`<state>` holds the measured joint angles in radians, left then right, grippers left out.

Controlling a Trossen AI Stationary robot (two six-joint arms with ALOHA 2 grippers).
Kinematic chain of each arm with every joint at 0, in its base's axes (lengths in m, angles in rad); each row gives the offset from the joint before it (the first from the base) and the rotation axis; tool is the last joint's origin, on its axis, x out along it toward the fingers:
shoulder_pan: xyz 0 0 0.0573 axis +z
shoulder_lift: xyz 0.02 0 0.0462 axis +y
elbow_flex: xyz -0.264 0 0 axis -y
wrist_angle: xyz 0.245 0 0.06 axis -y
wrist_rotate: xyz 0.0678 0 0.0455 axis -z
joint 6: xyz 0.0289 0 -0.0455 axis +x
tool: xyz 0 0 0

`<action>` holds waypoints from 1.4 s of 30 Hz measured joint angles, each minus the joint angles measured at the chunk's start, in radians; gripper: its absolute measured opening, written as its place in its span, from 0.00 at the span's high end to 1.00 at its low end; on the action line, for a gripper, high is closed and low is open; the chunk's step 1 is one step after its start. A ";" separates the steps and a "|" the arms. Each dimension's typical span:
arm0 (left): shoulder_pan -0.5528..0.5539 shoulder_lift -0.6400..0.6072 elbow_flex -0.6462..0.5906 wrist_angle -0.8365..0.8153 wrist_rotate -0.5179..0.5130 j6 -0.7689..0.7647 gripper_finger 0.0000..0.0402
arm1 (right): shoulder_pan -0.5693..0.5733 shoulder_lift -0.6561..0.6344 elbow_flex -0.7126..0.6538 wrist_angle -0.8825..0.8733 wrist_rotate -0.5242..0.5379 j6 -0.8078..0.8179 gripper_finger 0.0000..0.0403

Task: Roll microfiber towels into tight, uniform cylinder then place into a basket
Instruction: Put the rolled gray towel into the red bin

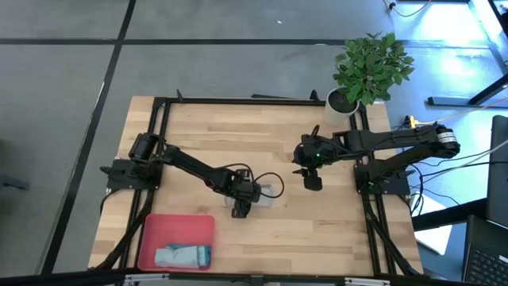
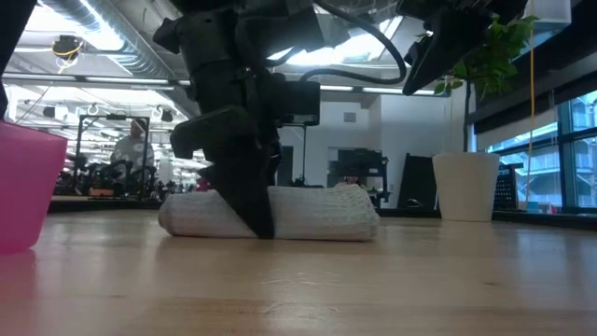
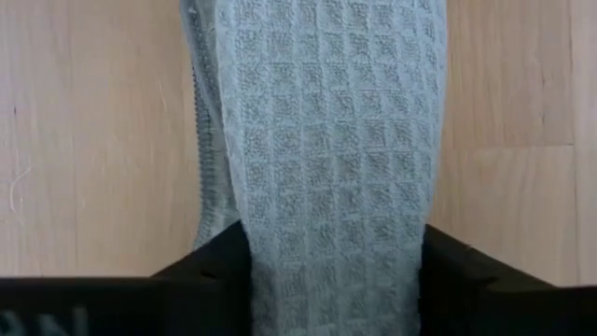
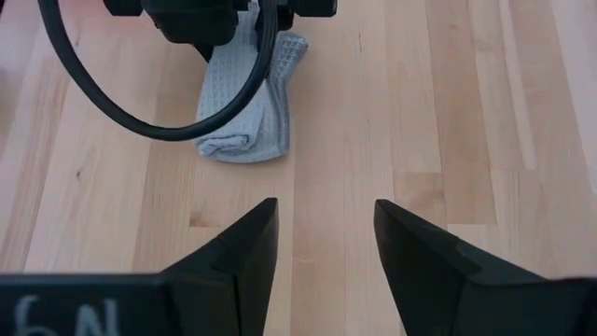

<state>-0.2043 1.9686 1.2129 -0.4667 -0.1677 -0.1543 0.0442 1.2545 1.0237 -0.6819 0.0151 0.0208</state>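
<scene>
A light grey microfiber towel, rolled into a short cylinder, lies on its side on the wooden table near the middle. My left gripper stands over it, shut on the roll. My right gripper hangs open above the table to the roll's right, holding nothing. The pink-red basket sits at the near left, with a rolled pale blue-teal towel lying in its near part. My left gripper pinches the grey roll between its two fingers, one finger on each long side. The fingers come from above, slanting down, and lie across the roll, left of its middle. The roll rests on the table.
A white pot with a green plant stands at the table's far right corner. The basket's wall shows at the left of the low view. Bare wood lies between the roll and the basket. A person shows far off in the room behind.
</scene>
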 joint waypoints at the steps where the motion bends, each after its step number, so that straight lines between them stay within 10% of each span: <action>1: 0.000 0.000 0.000 0.000 0.000 0.000 0.54 | 0.000 0.000 0.000 0.000 0.000 0.000 0.55; 15: -0.005 -0.041 -0.006 -0.066 0.045 0.007 0.91 | 0.000 0.000 0.000 0.004 0.000 0.000 0.55; 34: -0.364 -0.470 -0.004 -0.490 -0.068 -0.342 0.91 | -0.001 0.000 0.000 0.058 0.000 -0.011 0.55; 42: -0.617 -0.563 -0.003 -0.554 -0.101 -0.590 0.91 | 0.034 0.021 0.000 0.421 -0.023 -0.096 0.55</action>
<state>-0.8208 1.4059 1.2098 -1.0208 -0.2687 -0.7445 0.0781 1.2759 1.0237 -0.2608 -0.0078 -0.0752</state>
